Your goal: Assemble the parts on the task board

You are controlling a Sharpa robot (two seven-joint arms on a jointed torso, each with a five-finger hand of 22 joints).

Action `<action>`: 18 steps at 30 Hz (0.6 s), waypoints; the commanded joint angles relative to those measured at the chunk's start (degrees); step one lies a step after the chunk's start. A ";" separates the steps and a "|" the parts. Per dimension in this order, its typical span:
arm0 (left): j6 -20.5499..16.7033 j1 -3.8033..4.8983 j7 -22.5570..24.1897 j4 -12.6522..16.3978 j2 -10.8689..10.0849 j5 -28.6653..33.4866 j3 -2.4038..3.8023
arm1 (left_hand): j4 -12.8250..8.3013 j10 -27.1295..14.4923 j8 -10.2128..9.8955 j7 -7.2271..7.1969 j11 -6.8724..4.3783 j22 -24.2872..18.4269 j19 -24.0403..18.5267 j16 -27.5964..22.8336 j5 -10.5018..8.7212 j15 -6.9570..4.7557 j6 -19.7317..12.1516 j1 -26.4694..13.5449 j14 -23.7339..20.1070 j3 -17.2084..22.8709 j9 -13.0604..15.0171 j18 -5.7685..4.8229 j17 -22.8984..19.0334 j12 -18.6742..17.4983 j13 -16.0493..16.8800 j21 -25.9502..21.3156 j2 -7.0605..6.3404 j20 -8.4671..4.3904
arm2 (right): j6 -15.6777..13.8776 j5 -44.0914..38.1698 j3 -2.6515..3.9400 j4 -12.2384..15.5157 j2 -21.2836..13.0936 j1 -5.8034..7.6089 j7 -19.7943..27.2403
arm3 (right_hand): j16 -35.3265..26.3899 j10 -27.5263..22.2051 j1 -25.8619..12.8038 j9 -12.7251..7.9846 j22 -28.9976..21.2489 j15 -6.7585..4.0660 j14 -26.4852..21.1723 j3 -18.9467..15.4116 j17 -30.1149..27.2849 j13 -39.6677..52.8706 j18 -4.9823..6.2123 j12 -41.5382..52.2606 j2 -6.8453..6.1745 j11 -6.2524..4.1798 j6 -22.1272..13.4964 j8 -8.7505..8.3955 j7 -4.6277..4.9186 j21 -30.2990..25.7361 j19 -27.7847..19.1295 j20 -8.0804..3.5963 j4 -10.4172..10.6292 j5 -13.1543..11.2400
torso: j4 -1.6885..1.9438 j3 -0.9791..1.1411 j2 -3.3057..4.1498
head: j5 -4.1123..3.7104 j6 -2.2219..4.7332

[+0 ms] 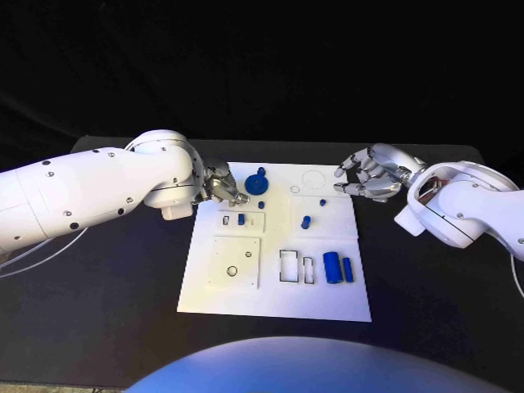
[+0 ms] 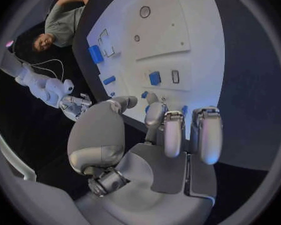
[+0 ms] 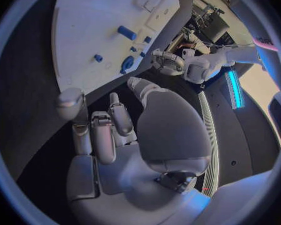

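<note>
While black table (image 1: 120, 286) is carrying white board (image 1: 274, 299) with blue parts (image 1: 339, 268), left hand (image 1: 223, 185) and right hand (image 1: 371, 173) are hovering at far corners, fingers loosely curled, holding nothing.

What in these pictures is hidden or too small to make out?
- Head view: the left hand hides the task board beneath it, so contact with the round blue part is unclear.
- Head view: the small blue parts are too small to tell their shape.
- Right wrist view: the right hand covers the near board edge.
</note>
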 commanded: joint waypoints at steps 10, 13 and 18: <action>1.81 3.10 0.10 -3.37 -0.38 0.58 0.86 | -0.02 -2.16 -5.71 1.49 0.93 12.63 4.53 0.21 2.65 0.39 -2.52 6.98 6.06 -3.30 -4.05 -0.90 15.10 -1.33 -1.75 -0.79 1.70 0.30 | 0.29 -0.14 0.00 -0.29 0.16 -0.20 0.43 | -0.28 -0.19 -0.71 0.07 -0.11 -0.04 4.99 0.09 11.89 -0.04 1.06 0.02 -0.23 -0.14 -0.47 0.26 0.01 -0.29 -0.42 -0.03 0.45 0.00 | 0.04 0.02 0.07 | 0.60 0.00; 2.05 3.44 0.37 -6.19 0.53 0.55 0.88 | 0.06 -2.90 -9.11 2.59 1.86 12.65 4.51 0.21 -0.53 1.22 -3.58 7.48 6.06 -4.85 -6.91 -0.89 15.10 -1.74 -2.49 -0.84 1.83 1.03 | 0.26 -0.13 0.00 -0.32 0.21 -0.21 0.44 | -0.28 -0.19 -0.71 0.07 -0.11 -0.04 4.99 0.09 11.89 -0.04 1.06 0.02 -0.23 -0.14 -0.47 0.26 0.01 -0.29 -0.42 -0.03 0.45 0.00 | 0.00 -0.03 0.10 | 0.77 0.00; 2.79 3.65 0.81 -10.92 2.44 0.11 0.84 | 0.15 -3.05 -11.03 3.17 2.45 12.77 4.56 0.21 -11.55 1.79 -3.16 6.87 6.06 -7.47 -9.39 -0.91 15.10 -1.60 -2.61 -0.78 2.20 1.71 | 0.22 -0.13 0.00 -0.33 0.28 -0.22 0.45 | -0.28 -0.19 -0.71 0.07 -0.11 -0.04 4.99 0.09 11.89 -0.04 1.06 0.02 -0.23 -0.14 -0.47 0.26 0.01 -0.29 -0.42 -0.03 0.45 0.00 | -0.04 -0.11 0.21 | 1.06 0.00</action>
